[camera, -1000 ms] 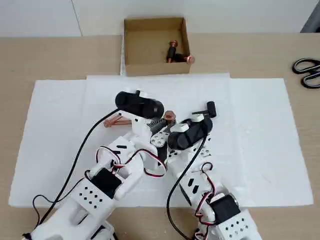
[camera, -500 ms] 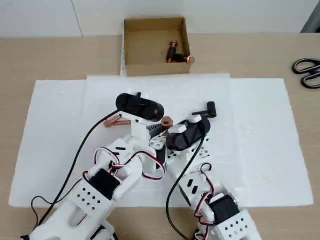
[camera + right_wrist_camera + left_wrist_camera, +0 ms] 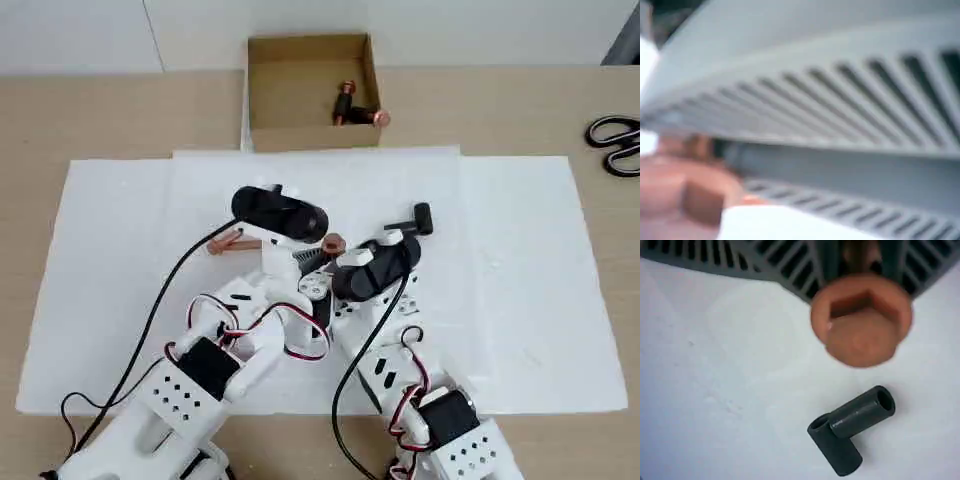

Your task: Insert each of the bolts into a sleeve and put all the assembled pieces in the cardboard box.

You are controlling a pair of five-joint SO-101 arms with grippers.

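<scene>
- At the foam mat's [image 3: 520,300] centre, a copper bolt [image 3: 861,322] is held clenched in the left gripper [image 3: 862,262].
- Two black sleeves [image 3: 850,427] are laid touching, at two o'clock from it.
- Assembled pieces [image 3: 355,105] are kept in the cardboard box [image 3: 262,95], at twelve o'clock.
- The right gripper's [image 3: 830,162] state cannot be told.

jaws clamp a copper bolt [image 3: 861,322], two touching black sleeves [image 3: 850,427] lying nearby.
</scene>
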